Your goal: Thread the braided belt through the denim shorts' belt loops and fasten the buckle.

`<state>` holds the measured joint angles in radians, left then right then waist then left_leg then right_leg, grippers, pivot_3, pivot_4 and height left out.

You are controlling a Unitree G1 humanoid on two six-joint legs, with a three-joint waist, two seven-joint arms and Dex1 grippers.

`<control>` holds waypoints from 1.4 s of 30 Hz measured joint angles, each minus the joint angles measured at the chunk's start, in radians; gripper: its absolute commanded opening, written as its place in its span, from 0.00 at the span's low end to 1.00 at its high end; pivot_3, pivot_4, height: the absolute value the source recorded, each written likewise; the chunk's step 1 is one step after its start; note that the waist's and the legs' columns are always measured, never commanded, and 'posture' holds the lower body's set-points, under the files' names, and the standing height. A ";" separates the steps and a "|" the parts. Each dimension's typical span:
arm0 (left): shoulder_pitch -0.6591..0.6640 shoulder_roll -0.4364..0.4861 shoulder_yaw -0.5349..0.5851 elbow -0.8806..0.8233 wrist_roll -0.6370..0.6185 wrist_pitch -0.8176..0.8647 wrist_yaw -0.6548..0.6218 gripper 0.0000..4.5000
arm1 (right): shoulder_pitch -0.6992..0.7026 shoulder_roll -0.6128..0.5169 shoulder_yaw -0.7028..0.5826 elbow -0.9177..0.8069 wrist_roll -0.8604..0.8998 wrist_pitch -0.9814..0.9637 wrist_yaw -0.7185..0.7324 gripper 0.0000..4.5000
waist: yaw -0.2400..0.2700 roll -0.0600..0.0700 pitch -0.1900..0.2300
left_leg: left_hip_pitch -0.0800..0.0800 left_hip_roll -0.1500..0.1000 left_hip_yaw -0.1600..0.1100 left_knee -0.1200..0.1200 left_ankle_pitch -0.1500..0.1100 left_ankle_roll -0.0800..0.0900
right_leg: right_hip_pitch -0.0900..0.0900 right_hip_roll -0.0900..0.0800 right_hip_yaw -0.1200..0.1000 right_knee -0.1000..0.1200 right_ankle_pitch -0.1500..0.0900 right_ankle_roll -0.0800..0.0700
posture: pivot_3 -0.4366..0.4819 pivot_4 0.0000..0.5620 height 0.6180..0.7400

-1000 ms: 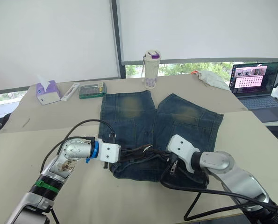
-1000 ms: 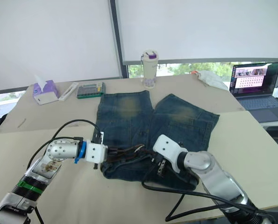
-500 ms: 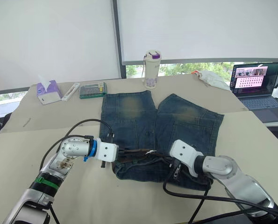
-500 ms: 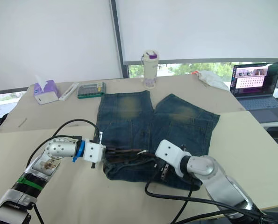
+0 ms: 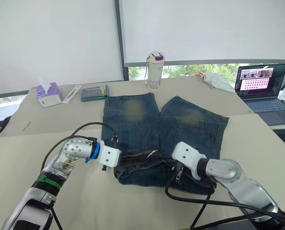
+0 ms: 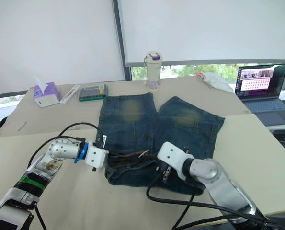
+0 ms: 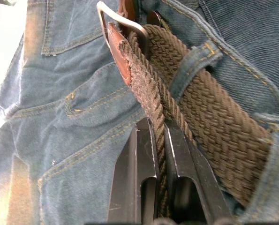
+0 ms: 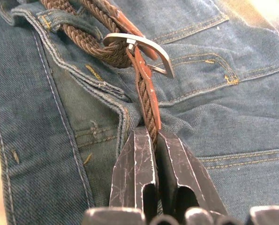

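While both claws, left claw (image 7: pixel 160 154) and right claw (image 8: pixel 151 154), pinch the braided belt (image 7: pixel 209 122), its buckle (image 8: pixel 144 51) seemingly lies between.

No text, label, brand, number or sign can be read in any view. The laptop (image 5: pixel 262 86), well beyond the right gripper (image 5: pixel 179 173) on the far side of the table, shows a pink-tinted screen with small tiles too fine to read. The tissue box (image 5: pixel 50 95) and the flat green case (image 5: pixel 95 92), both far beyond the left gripper (image 5: pixel 125 156), carry markings too small to make out
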<state>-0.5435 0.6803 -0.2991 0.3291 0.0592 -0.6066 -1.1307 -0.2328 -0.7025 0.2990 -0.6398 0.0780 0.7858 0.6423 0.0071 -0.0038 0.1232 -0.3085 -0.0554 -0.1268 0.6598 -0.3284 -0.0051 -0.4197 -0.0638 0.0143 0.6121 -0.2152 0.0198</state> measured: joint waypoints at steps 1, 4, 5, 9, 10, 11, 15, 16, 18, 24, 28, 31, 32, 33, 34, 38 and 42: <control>-0.002 -0.001 -0.002 0.002 0.000 -0.002 -0.003 0.00 | 0.000 0.000 0.003 0.000 -0.006 -0.002 0.000 0.00 | -0.001 0.000 0.000 | 0.000 0.000 0.000 0.000 0.000 0.000 | 0.000 0.000 0.000 0.000 0.000 0.000 | 0.48 0.27 1.00; -0.005 -0.007 -0.011 0.003 -0.002 -0.012 -0.016 0.00 | 0.000 -0.005 0.015 0.000 -0.028 -0.020 0.002 0.00 | -0.001 0.000 0.000 | 0.000 0.000 0.000 0.000 0.000 0.000 | 0.000 0.000 0.000 0.000 0.000 0.000 | 0.48 0.27 1.00; -0.005 -0.008 -0.013 0.005 -0.003 -0.020 -0.020 0.00 | -0.001 -0.006 0.020 0.000 -0.035 -0.023 0.003 0.00 | -0.001 0.000 0.000 | 0.000 0.000 0.000 0.000 0.000 0.000 | 0.000 0.000 0.000 0.000 0.000 0.000 | 0.48 0.27 1.00; -0.006 -0.009 -0.019 0.012 -0.011 -0.033 -0.034 0.00 | -0.014 -0.002 0.047 0.003 -0.058 -0.035 0.005 0.00 | -0.004 0.000 0.000 | 0.000 0.000 0.001 0.000 0.000 0.000 | 0.000 0.000 0.000 0.000 0.000 0.000 | 0.48 0.27 1.00; -0.006 -0.010 -0.021 0.012 -0.013 -0.035 -0.037 0.00 | -0.022 -0.001 0.049 0.004 -0.060 -0.039 0.006 0.00 | -0.005 0.000 0.000 | 0.000 0.000 0.001 0.000 0.000 0.000 | 0.000 0.001 0.000 0.000 0.000 0.000 | 0.48 0.27 1.00; -0.007 -0.014 -0.022 0.012 -0.014 -0.038 -0.039 0.00 | -0.032 0.003 0.050 0.004 -0.066 -0.040 0.007 0.00 | -0.006 0.000 0.000 | 0.000 0.000 0.001 0.000 0.000 0.000 | 0.000 0.001 0.000 0.000 0.000 0.000 | 0.48 0.27 1.00; -0.008 -0.033 -0.023 0.014 -0.014 -0.025 -0.034 0.00 | -0.049 0.013 0.069 0.012 -0.079 -0.042 0.010 0.00 | -0.006 0.000 0.000 | 0.000 0.000 0.001 0.000 0.000 0.000 | 0.000 0.001 0.000 0.000 0.000 0.000 | 0.48 0.27 1.00; -0.008 -0.042 -0.023 0.014 -0.013 -0.020 -0.028 0.00 | -0.054 0.019 0.076 0.017 -0.084 -0.042 0.010 0.00 | -0.006 0.000 0.000 | 0.000 0.000 0.001 0.000 0.000 0.000 | 0.000 0.001 0.000 0.000 0.000 0.000 | 0.48 0.27 1.00; -0.008 -0.057 -0.023 0.014 -0.008 0.002 -0.014 0.00 | -0.062 0.023 0.080 0.024 -0.090 -0.043 0.013 0.00 | -0.007 0.000 0.000 | 0.000 0.000 0.001 0.000 0.000 0.000 | 0.000 0.001 0.000 0.000 0.000 0.000 | 0.48 0.27 1.00; -0.008 -0.115 -0.016 -0.011 0.011 0.124 0.066 0.00 | -0.063 -0.011 0.091 0.041 -0.106 -0.090 0.055 0.00 | -0.006 0.000 0.000 | 0.000 0.000 0.001 0.001 0.000 0.000 | 0.000 0.001 0.000 0.000 0.000 0.000 | 0.48 0.27 1.00; -0.006 -0.143 -0.015 -0.051 0.020 0.178 0.102 0.00 | -0.062 -0.026 0.094 0.046 -0.115 -0.126 0.082 0.00 | -0.004 0.000 0.000 | 0.000 0.000 0.001 0.001 0.000 0.000 | 0.001 0.001 0.000 0.000 0.000 0.000 | 0.48 0.27 1.00; 0.013 -0.165 -0.019 -0.086 0.023 0.220 0.123 0.00 | -0.062 -0.016 0.083 0.046 -0.093 -0.122 0.113 0.18 | -0.006 0.000 0.000 | 0.000 0.000 0.000 0.001 0.000 0.000 | 0.000 0.001 0.001 0.000 0.000 0.000 | 0.48 0.27 1.00; 0.022 -0.175 -0.020 -0.099 0.023 0.237 0.131 0.00 | -0.061 -0.007 0.069 0.044 -0.067 -0.110 0.125 0.23 | -0.006 0.000 0.000 | 0.000 0.001 0.000 0.001 0.000 0.000 | 0.000 0.001 0.001 0.000 0.000 0.000 | 0.48 0.27 1.00; 0.031 -0.184 -0.021 -0.111 0.022 0.251 0.138 0.00 | -0.060 0.002 0.056 0.035 -0.040 -0.094 0.138 0.31 | -0.005 0.000 0.000 | 0.000 0.001 0.000 0.001 0.000 0.000 | 0.000 0.001 0.001 0.000 0.000 0.000 | 0.48 0.27 1.00; 0.036 -0.189 -0.025 -0.121 0.022 0.265 0.140 0.00 | -0.055 0.005 0.041 0.024 -0.014 -0.086 0.148 0.39 | -0.004 0.000 0.000 | 0.000 0.001 -0.001 0.001 0.000 0.000 | 0.000 0.001 0.001 0.000 0.000 0.000 | 0.48 0.27 1.00; 0.041 -0.193 -0.026 -0.138 0.022 0.304 0.152 0.00 | -0.031 -0.006 -0.047 -0.030 0.061 -0.028 0.161 0.54 | 0.004 0.000 0.000 | 0.000 0.000 -0.001 0.001 0.000 0.000 | 0.001 0.000 0.001 0.000 0.000 0.000 | 0.48 0.27 1.00; 0.043 -0.193 -0.026 -0.140 0.022 0.321 0.158 0.00 | -0.034 -0.026 -0.091 -0.038 0.077 0.002 0.150 0.54 | 0.004 0.000 0.000 | 0.000 0.000 -0.001 0.001 0.000 0.001 | 0.001 0.000 0.001 0.000 0.000 0.000 | 0.48 0.27 1.00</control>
<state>-0.5008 0.4877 -0.3256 0.1886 0.0813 -0.2859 -0.9730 -0.2673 -0.7282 0.2077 -0.6780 0.1547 0.7877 0.7923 0.0112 -0.0034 0.1228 -0.3081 -0.0552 -0.1276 0.6606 -0.3288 -0.0046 -0.4190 -0.0636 0.0153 0.6122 -0.2149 0.0202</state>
